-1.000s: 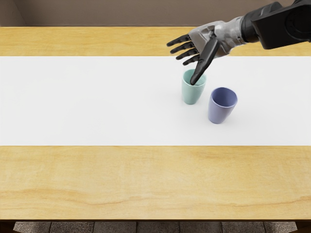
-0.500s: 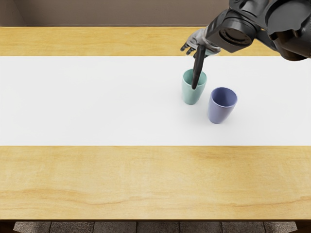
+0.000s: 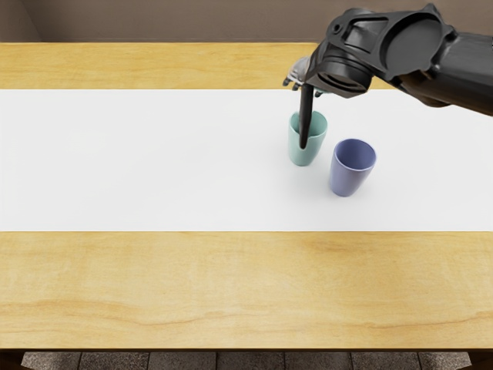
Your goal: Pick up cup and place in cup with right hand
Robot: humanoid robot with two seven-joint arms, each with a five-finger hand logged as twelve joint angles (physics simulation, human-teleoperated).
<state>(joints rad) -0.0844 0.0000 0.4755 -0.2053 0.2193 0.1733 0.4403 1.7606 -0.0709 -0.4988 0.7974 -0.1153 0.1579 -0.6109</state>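
Right robot hand (image 3: 301, 75) was wide, thumb stretched down over teal cup (image 3: 305, 156), contact unclear. Teal cup stood upright on white strip (image 3: 154, 162); blue cup (image 3: 348, 179) stood upright just beside it, to right.

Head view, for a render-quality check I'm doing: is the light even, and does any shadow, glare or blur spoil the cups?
In the head view, light is soft and fairly even on the white strip, with only faint shading near the green cup and blue cup; same view, the blue cup's inside looks darker, no glare washes out either cup, and their visible rims look crisp.
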